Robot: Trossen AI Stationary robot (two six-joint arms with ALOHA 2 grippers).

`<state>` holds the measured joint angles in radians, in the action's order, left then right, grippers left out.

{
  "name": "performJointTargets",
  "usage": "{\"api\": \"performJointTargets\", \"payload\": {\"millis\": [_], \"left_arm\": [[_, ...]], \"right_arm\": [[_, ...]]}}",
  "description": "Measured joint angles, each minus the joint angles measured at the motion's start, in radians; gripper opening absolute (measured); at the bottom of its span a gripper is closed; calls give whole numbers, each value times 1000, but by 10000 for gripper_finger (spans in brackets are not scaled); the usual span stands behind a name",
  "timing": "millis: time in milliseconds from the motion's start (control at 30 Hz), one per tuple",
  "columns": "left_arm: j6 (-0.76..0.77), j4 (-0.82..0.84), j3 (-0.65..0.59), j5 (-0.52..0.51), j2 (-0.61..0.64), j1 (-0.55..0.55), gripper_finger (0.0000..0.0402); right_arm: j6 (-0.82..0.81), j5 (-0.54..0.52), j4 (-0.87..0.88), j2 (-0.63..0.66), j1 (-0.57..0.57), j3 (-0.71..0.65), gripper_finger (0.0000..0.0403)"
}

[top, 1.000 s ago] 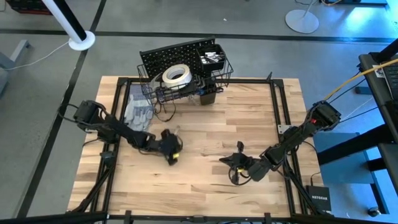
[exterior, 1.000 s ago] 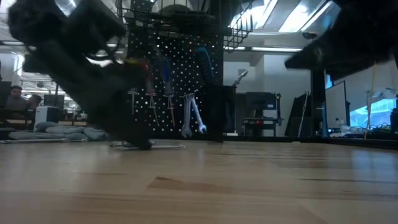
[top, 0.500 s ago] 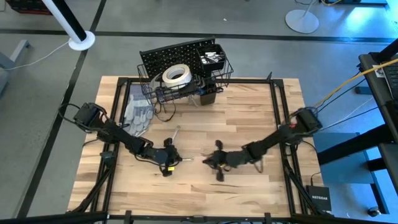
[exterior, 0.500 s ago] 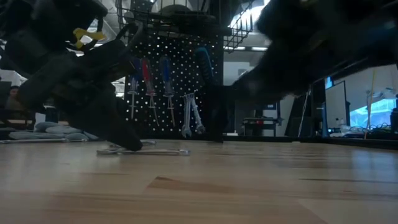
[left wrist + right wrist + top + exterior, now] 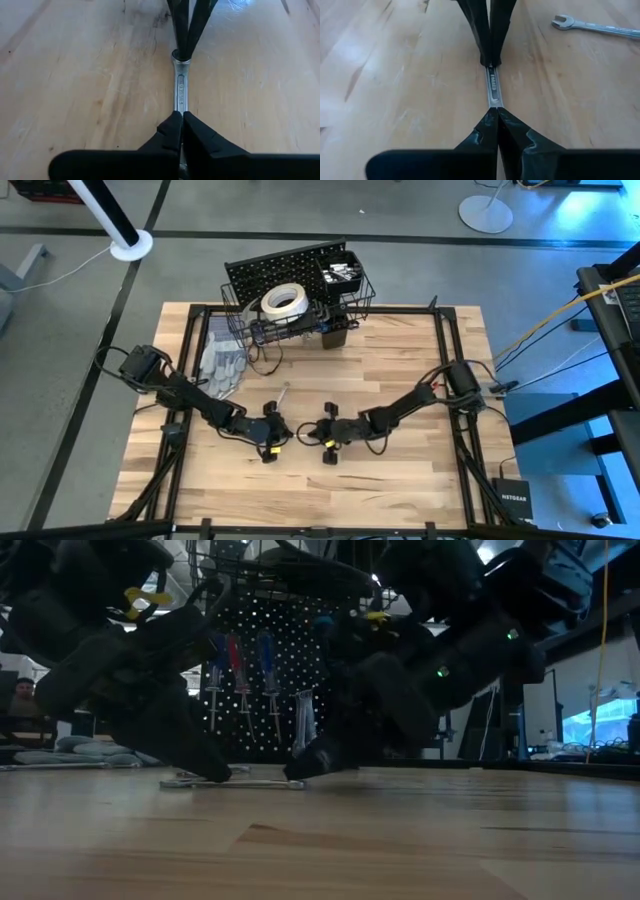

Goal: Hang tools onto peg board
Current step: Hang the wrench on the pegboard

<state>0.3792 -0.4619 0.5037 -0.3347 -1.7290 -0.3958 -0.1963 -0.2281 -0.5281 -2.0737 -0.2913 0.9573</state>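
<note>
Grey gloves [image 5: 220, 365] on wooden table [image 5: 400, 360]

Looks like a lab or workshop to me: concrete floor [image 5: 330, 265], framed wooden bench [image 5: 400, 370], monitors [image 5: 600, 725] and what might be desks behind, kinda dim.

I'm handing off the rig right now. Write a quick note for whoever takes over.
Left gripper: shut on one end of a wrench lying flat on the table.
Right gripper: shut on its other end.
Second wrench: loose on the table nearby.
Done: screwdrivers and a hung wrench are on the peg board; tape roll in its basket.
Left: hang both table wrenches.
</note>
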Motion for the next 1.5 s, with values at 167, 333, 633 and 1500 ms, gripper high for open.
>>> {"api": "performJointTargets", "payload": {"millis": [167,333,633,1500], "left_arm": [[37,-7,0,-1,3,1,12],[44,-29,-1,17,26,1,41],[-43,46,57,21,32,15,157],[-65,94,86,-144,-91,-20,16]], "right_arm": [[23,-6,40,1,4,1,10],[28,-2,43,-9,4,1,10],[32,10,39,-19,4,0,10],[73,11,89,43,2,-8,10]]}}
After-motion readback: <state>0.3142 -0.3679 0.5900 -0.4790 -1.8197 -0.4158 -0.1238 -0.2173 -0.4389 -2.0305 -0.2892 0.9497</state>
